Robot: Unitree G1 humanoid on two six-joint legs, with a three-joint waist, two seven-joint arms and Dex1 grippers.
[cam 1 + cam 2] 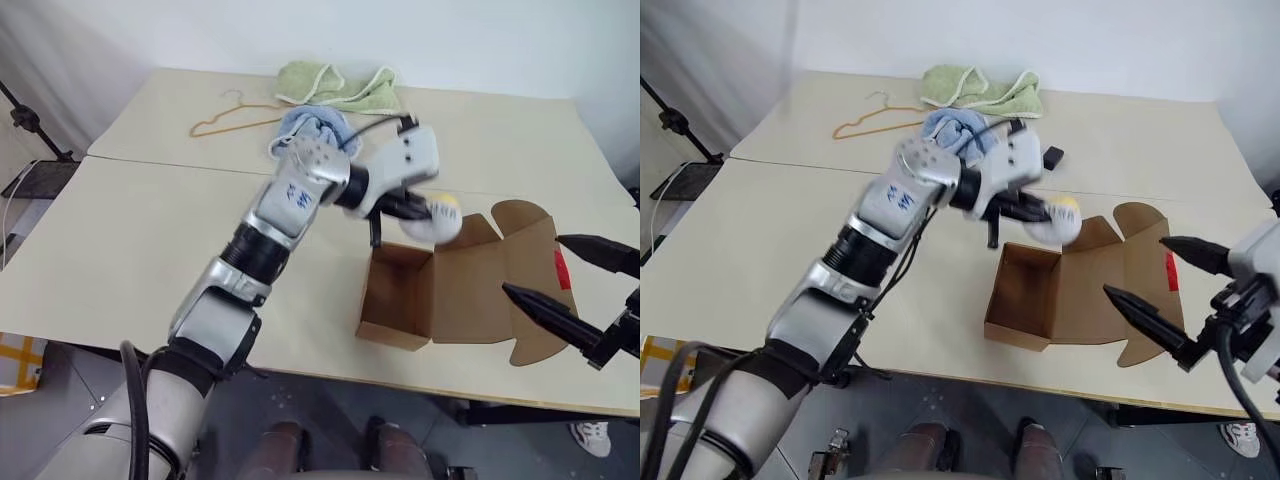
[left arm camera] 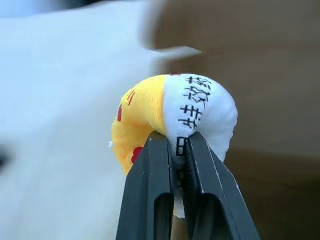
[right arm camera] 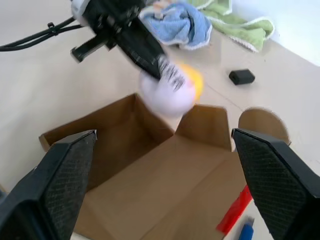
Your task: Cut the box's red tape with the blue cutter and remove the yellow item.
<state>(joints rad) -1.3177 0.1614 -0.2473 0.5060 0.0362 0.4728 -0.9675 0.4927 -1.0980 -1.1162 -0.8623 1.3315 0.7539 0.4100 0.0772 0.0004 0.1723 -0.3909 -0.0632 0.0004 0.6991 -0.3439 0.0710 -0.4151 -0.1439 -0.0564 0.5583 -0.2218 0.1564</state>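
The brown box point(image 1: 400, 295) lies open on the table with its flaps spread to the right. Red tape point(image 1: 562, 268) sits on the far right flap. Just above the box's back edge, my left gripper point(image 1: 425, 212) is shut on the yellow item point(image 2: 150, 110), a rounded yellow and white packet pinched at its lower rim by the fingertips point(image 2: 165, 145). My right gripper point(image 1: 532, 265) hovers open over the right flaps, nothing between its fingers point(image 3: 70, 175). A small piece of the blue cutter point(image 3: 246, 231) shows beside the tape in the right wrist view.
A green towel point(image 1: 340, 85) and a blue cloth point(image 1: 315, 130) lie at the back of the table. An orange wire hanger point(image 1: 235, 118) lies left of them, and a small black block point(image 1: 1052, 156) right of the blue cloth. The table's front edge runs just below the box.
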